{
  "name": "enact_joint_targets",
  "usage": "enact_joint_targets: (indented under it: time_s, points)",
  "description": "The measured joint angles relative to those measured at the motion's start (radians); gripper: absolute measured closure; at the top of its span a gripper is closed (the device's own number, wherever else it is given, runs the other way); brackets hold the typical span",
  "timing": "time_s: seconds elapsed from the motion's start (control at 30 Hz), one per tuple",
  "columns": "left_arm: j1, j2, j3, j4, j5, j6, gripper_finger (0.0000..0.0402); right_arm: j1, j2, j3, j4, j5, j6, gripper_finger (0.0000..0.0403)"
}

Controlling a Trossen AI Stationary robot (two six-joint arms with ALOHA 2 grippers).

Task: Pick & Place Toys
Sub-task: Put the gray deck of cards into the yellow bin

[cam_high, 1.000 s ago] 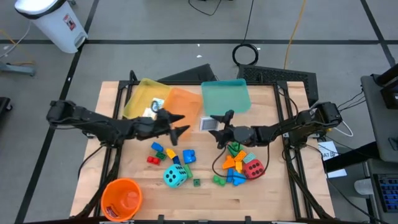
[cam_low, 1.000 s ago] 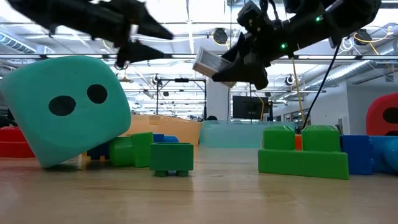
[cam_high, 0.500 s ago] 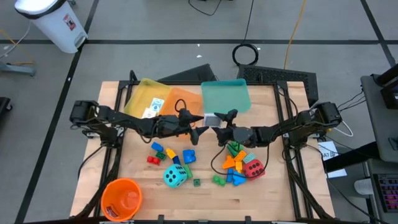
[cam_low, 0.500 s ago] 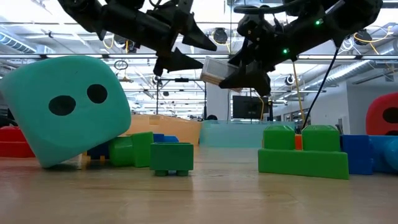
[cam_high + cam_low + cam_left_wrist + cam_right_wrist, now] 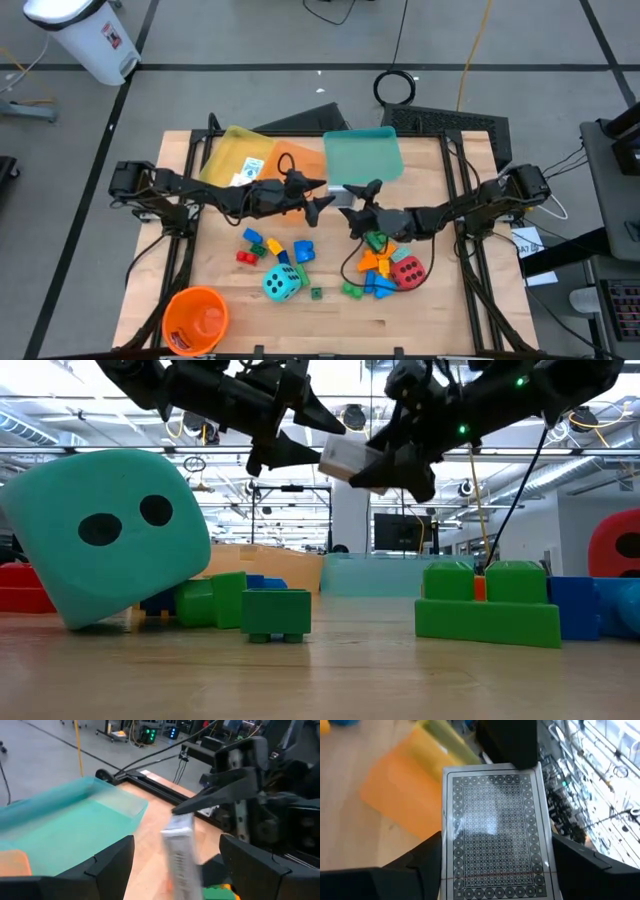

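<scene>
Nearest you, the cyan die [image 5: 281,284] and scattered bricks [image 5: 378,266] lie untouched on the table, short of the teal tray [image 5: 364,156]. Above them, just short of that tray, your right gripper [image 5: 352,207] is clamped on a deck of cards [image 5: 345,457] while the left gripper [image 5: 322,195], fingers apart, straddles it. Close the left squarely on the deck's faces before you loosen the right, or it may drop.

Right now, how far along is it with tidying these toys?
Barely started. Two white cards lie in the yellow tray. The right gripper holds a deck of cards up above the table, and the left gripper has its fingers open around it. The cyan die, red die and bricks are on the table.
</scene>
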Motion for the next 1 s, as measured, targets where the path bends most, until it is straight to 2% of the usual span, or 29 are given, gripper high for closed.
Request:
enact_joint_targets:
  time_s: [0.17, 0.33, 0.43, 0.57, 0.77, 0.8, 1.0]
  points:
    - [-0.002, 0.005, 0.0, -0.003, 0.063, -0.038, 0.0105, -0.002, 0.0, 0.0, 0.082, -0.01, -0.014, 0.0138]
    - [-0.001, 0.005, 0.0, -0.002, 0.07, -0.043, 0.0106, -0.002, 0.0, -0.001, 0.102, -0.075, -0.015, 0.0137]
    - [-0.001, 0.005, 0.0, 0.0, 0.076, -0.053, 0.0117, -0.002, 0.0, -0.001, 0.094, -0.08, -0.014, 0.0131]
    - [0.002, 0.005, 0.0, -0.002, 0.126, -0.086, 0.0179, -0.002, 0.0, -0.001, 0.093, -0.075, -0.002, 0.0134]
    - [0.021, 0.005, 0.0, -0.013, 0.181, -0.098, 0.0322, -0.002, 0.0, -0.001, 0.086, -0.072, 0.049, 0.0116]
    - [0.026, 0.005, 0.0, -0.014, 0.185, -0.099, 0.0336, -0.002, 0.0, -0.001, 0.083, -0.072, 0.07, 0.0111]
    - [0.073, -0.066, -0.003, -0.07, 0.218, -0.019, 0.0336, 0.005, -0.016, 0.001, 0.075, -0.074, 0.235, 0.0084]
